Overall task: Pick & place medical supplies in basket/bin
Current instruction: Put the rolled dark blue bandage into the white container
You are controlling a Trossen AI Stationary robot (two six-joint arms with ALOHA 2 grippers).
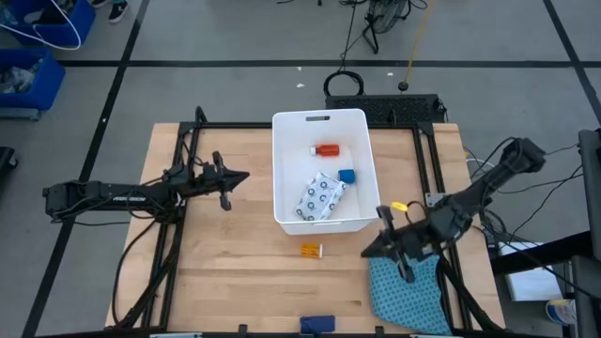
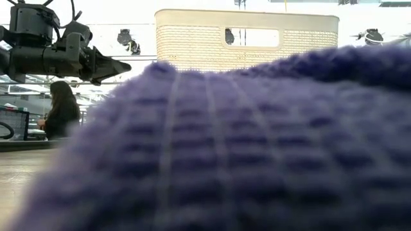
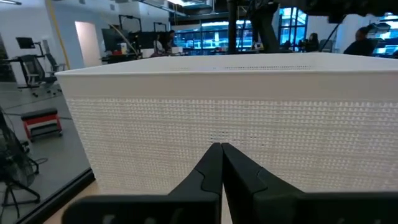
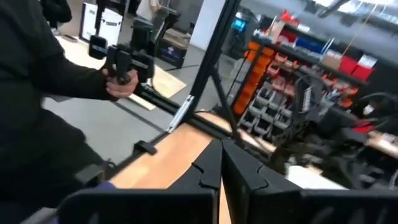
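The white bin (image 1: pixel 319 223) stands at the table's middle; its wall (image 3: pixel 249 118) fills the left wrist view. Inside lie an orange pill bottle (image 1: pixel 326 149), a small blue cube (image 1: pixel 346 176) and a white dark-patterned packet (image 1: pixel 319 197). A second orange pill bottle (image 1: pixel 311 250) lies on the wood just near of the bin. A dark blue bar (image 1: pixel 317 323) sits at the near edge. My left gripper (image 1: pixel 242 176) (image 3: pixel 221 148) hovers shut, left of the bin. My right gripper (image 1: pixel 368 252) (image 4: pixel 221 144) is shut, right of the loose bottle, over the table.
A teal patterned cloth (image 1: pixel 408 293) lies at the near right corner under my right arm. A blue knitted surface (image 2: pixel 244 147) close to the lens blocks most of the low view. A person's hand (image 4: pixel 121 78) on a handle shows beyond the table. Bare wood lies near left.
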